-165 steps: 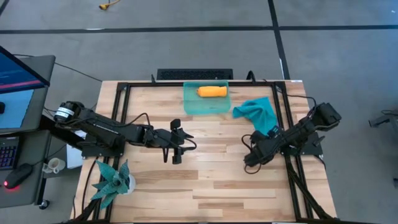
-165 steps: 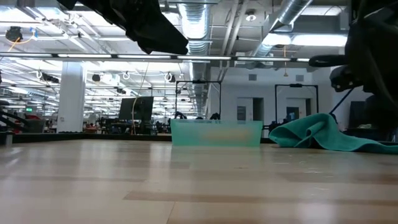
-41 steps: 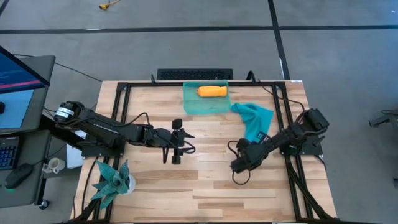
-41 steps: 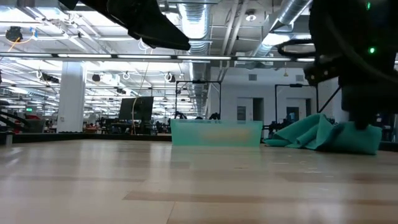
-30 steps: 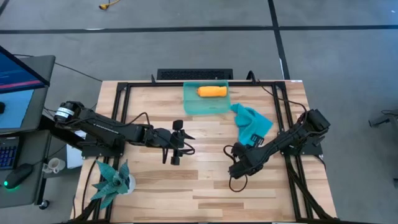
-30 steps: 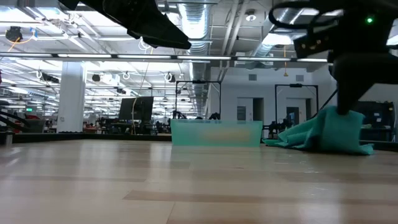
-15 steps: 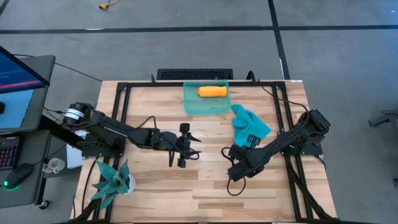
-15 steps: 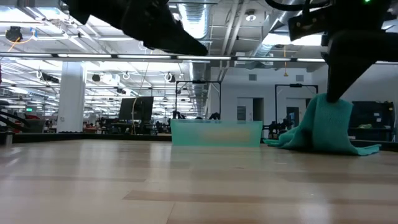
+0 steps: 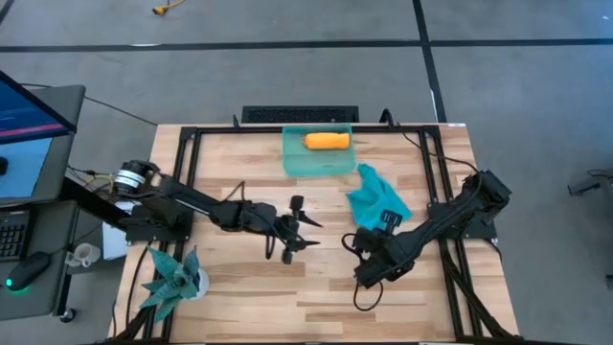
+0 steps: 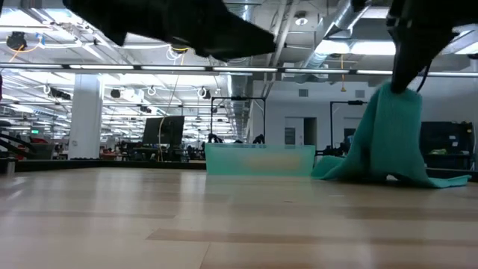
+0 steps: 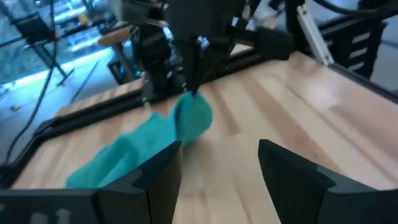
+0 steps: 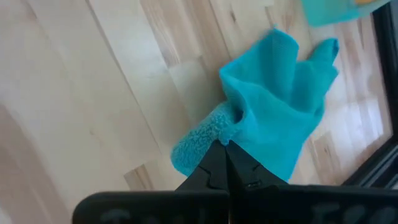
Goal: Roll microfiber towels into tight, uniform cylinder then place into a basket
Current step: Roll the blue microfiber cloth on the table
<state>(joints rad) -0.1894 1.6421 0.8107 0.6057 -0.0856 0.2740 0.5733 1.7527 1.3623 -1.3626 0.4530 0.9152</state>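
The right gripper (image 9: 382,221) sits right of centre in the overhead frame, its fingers (image 12: 219,163) pinched closed on an edge of the teal towel (image 9: 374,203). The cloth is lifted at that pinched spot — in the low view it hangs as a tall peak at the right of the frame (image 10: 385,134), with its lower folds spread on the counter (image 9: 239,287). From the right wrist camera the teal towel (image 12: 273,124) bunches up just past the closed tips, fanning out over the pale wood planks.

The left gripper (image 9: 305,230) is near the middle of the overhead frame, over bare wood, its fingers spread open and holding nothing. In its own wrist view the two dark fingers (image 11: 155,171) stand wide apart at the bottom of the frame, and beyond them the teal towel (image 11: 149,140) trails across the counter up to where the other arm holds it.

The basket (image 9: 317,153) sits at the upper middle of the overhead frame, against the far edge of the counter, just up and left of the teal cloth. Inside it lies the orange towel (image 9: 327,141), rolled into a short cylinder along the far wall. In the low view the basket (image 10: 259,159) shows as a pale green band at mid-frame, left of the hanging cloth.

A spiky teal plant (image 9: 173,278) stands at the lower left of the counter — well apart from both arms.
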